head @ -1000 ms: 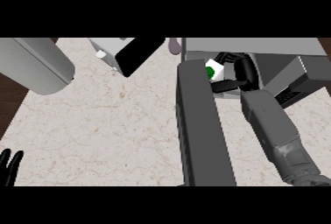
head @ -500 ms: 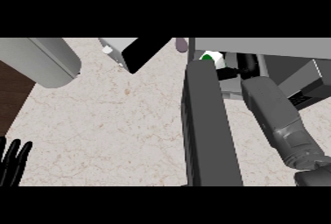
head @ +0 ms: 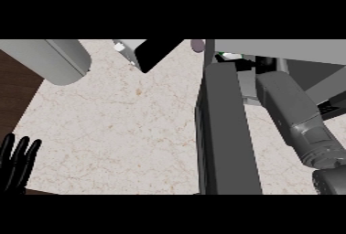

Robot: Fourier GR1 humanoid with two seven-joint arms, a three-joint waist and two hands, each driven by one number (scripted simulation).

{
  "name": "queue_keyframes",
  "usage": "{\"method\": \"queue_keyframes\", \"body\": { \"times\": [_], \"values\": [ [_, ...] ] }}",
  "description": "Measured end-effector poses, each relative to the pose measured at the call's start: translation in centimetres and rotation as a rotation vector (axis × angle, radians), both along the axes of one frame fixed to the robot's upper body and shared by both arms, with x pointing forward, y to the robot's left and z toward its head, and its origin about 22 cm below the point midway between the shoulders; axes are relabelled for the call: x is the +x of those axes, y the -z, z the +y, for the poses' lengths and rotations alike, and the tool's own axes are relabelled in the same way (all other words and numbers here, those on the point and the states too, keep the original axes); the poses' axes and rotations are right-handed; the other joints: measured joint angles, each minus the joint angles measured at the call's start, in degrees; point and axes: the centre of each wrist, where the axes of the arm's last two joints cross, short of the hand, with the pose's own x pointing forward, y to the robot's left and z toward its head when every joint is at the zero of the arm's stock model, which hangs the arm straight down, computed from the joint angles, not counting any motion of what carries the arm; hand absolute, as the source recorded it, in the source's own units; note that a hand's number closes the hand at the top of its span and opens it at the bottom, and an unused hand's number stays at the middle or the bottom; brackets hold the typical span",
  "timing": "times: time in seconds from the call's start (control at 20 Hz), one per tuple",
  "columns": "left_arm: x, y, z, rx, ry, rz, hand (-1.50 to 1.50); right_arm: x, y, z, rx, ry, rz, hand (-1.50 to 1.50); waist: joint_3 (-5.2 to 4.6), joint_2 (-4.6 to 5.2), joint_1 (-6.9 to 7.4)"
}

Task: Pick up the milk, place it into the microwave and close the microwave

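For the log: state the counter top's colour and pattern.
Counter top: pale beige stone with thin brown veins; head view.

The open microwave door (head: 226,137) stands between the counter (head: 121,128) at left and the right forearm (head: 294,116), whose end reaches into the microwave (head: 283,50) beside the milk (head: 229,55).

kitchen: marble counter (head: 121,123), microwave (head: 226,137)

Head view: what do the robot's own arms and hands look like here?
The left hand is black, with slim straight fingers, at the lower left edge. The right forearm is a grey, blocky casing with a rounded darker joint near the lower edge; its hand is partly visible inside the microwave.
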Motion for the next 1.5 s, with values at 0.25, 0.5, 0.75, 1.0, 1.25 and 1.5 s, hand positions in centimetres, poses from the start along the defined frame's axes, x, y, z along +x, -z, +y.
{"method": "queue_keyframes", "body": {
  "times": [0.25,0.5,0.75,1.0,1.25,1.5],
  "values": [
    [0.4,-0.3,-0.2,0.030,0.007,-0.003,-1.50,0.2,-0.5,-0.5,-0.073,0.143,-0.035,-1.50,-0.03,0.60,1.25],
    [0.8,-0.4,-0.3,0.066,0.013,-0.003,-1.50,0.3,-0.7,-0.6,-0.213,0.229,-0.067,-1.50,-0.03,0.98,2.19],
    [1.3,-0.6,-0.6,0.082,0.029,-0.003,-1.50,0.2,-0.5,-1.0,-0.298,0.294,-0.062,-1.50,-0.07,1.53,3.03],
    [1.9,-0.4,-1.1,0.090,0.045,0.000,-1.50,0.2,-0.2,0.3,-0.222,0.221,0.004,-1.50,0.11,1.74,2.98],
    [2.0,-0.6,-1.6,0.096,0.056,-0.001,-1.50,0.0,0.2,0.4,-0.175,0.157,0.049,-1.50,0.22,1.68,2.57],
    [2.5,-0.5,-2.2,0.104,0.067,-0.001,-1.50,0.0,0.4,0.5,-0.130,0.122,0.077,-1.50,0.19,1.48,2.02]
  ]
}}
